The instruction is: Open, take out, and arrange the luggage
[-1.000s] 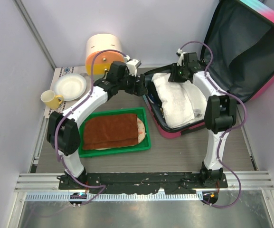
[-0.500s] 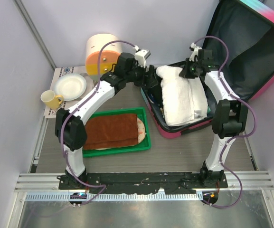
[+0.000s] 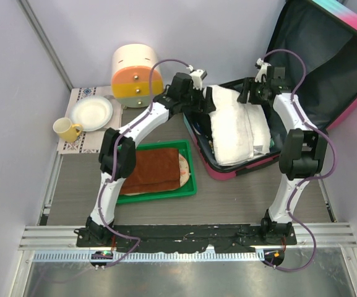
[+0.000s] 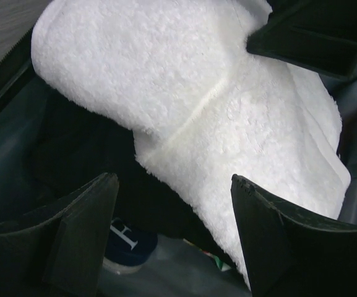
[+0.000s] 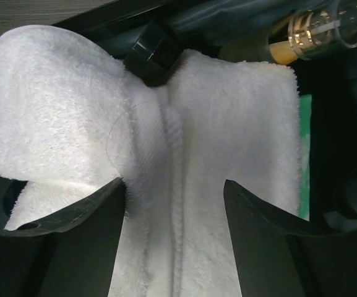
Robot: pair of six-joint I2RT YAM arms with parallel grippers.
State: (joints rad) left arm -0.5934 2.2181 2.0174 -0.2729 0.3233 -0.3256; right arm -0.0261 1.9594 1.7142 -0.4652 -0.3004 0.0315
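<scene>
The luggage lies open at the right, its dark-lined lid leaning back. Folded white towels fill its base. My left gripper hangs at the base's back left corner, open, with the towel's raised end just ahead of its fingers. My right gripper is at the back of the base, open over the towel, which lies between and under its jaws. Beneath the towel I see a navy item with a white letter.
A clear bottle of yellow liquid and a black cap sit by the towel. A green tray with a brown towel lies left of the case. A round drawer box, plate and yellow cup stand at the back left.
The left arm has stretched right to the suitcase's back corner. The right gripper shut on the towel, pulled its back end up, then opened; the towel now sits bunched higher.
</scene>
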